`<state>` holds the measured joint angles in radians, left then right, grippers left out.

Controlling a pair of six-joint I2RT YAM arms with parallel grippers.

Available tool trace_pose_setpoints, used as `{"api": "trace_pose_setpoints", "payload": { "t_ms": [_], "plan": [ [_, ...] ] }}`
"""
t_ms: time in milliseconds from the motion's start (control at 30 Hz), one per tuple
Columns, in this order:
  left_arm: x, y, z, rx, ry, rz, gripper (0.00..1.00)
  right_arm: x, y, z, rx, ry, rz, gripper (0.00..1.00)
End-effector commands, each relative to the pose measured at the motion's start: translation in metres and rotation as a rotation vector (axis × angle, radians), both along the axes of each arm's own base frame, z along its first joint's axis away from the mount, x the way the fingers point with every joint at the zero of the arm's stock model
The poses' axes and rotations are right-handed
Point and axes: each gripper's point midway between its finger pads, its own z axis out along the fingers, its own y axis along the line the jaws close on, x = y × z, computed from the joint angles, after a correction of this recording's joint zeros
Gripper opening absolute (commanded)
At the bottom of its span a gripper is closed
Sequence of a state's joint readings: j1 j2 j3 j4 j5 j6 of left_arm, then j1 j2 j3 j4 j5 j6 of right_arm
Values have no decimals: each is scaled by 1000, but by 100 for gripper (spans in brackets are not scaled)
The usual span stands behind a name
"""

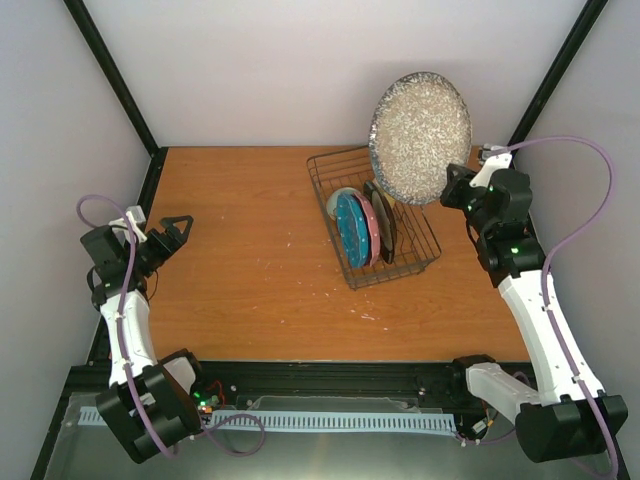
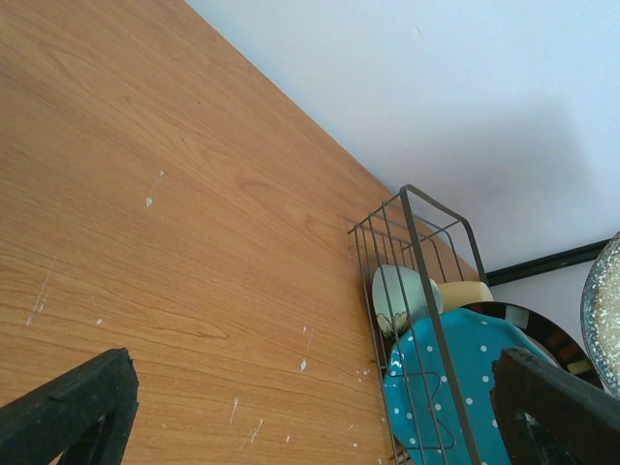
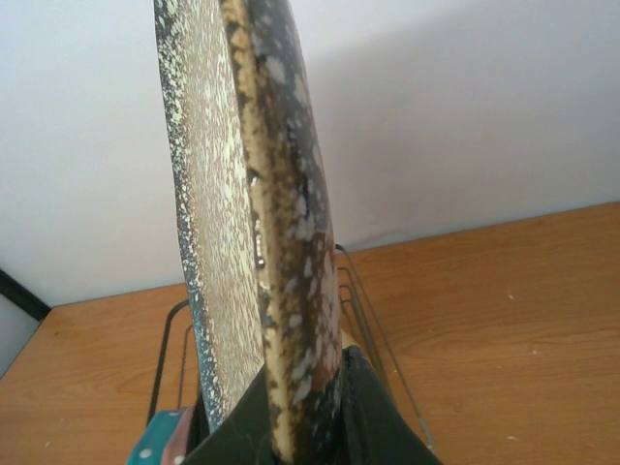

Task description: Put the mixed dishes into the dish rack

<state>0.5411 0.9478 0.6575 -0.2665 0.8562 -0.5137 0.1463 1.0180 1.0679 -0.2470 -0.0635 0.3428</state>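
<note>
Right gripper (image 3: 291, 431) pinching bottom rim of grey speckled plate (image 1: 420, 125), holding it upright in air over far right side of dish rack (image 1: 322, 170). Best approach, I'd say: keeping plate vertical, lining edge with free wires right of dark dish (image 1: 385, 222), lowering slowly, letting go once seated. Rack holding pale green bowl (image 2: 397, 291), yellow mug (image 2: 465, 294), blue dotted plate (image 1: 351, 228) and pink-red dotted plate (image 1: 371, 230) on edge. Left gripper (image 1: 178, 232) hanging spread wide, empty, well left of rack.

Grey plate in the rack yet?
No, the right gripper holds the grey plate upright in the air over the rack.
</note>
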Motion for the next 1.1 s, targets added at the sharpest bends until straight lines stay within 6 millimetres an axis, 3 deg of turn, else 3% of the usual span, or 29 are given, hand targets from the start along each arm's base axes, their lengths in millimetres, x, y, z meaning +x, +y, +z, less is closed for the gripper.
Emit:
{"api": "trace_pose_setpoints", "payload": {
  "t_ms": [0, 267, 500, 733, 1067],
  "plan": [
    [3, 2, 3, 36, -31, -5, 100, -23, -13, 109, 75, -387, -27, 3],
    [2, 2, -2, 36, -22, -2, 100, -31, -42, 107, -71, -378, -178, 3],
    [2, 2, -5, 38, -15, -1, 100, -40, -62, 81, -252, -328, -277, 3],
    [3, 4, -2, 48, -15, 0, 100, -48, -61, 48, -295, -272, -252, 3],
    [1, 3, -4, 50, -12, -2, 100, -57, -53, 27, -271, -224, -195, 3]
  ]
}}
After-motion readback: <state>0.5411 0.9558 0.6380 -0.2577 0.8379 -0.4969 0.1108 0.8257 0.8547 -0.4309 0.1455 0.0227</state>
